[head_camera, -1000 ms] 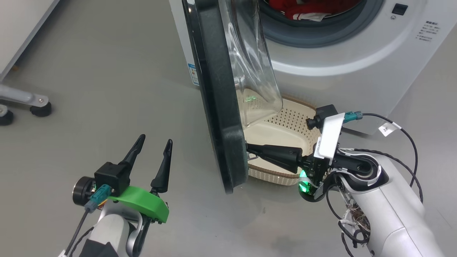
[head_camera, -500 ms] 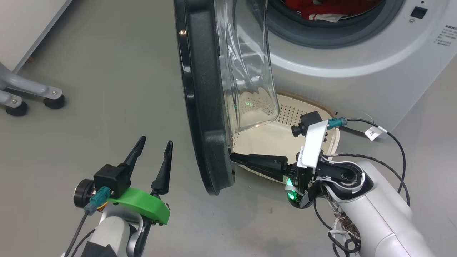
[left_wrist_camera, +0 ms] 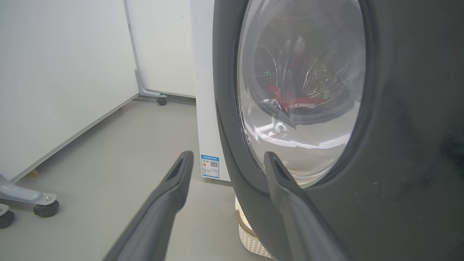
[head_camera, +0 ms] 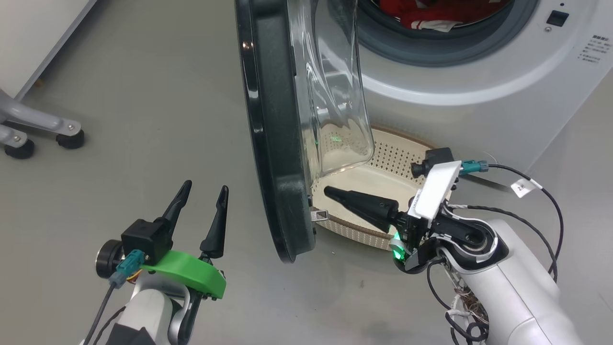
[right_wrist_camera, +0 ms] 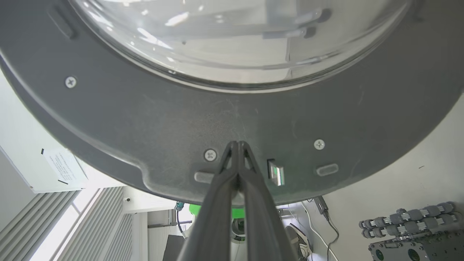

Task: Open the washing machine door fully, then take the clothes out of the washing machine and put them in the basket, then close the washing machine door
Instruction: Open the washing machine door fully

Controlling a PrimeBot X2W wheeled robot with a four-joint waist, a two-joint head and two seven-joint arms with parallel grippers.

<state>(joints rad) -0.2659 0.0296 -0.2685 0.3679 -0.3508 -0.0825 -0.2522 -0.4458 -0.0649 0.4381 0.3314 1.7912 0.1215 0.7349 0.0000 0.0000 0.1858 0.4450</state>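
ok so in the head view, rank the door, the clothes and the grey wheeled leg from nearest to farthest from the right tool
1. washing machine door: just left of the shut right tool, almost at its tip.
2. clothes: up in the drum, at the top of the view.
3. grey wheeled leg: far left on the floor, beyond the door.

Test lab: washing machine on bare grey floor, white partition on castors.

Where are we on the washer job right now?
Done: washing machine door stands partly open. In hand: shut right gripper points at its inner face; left gripper open. Left: finish opening, move the clothes from washing machine to empty basket, close door.
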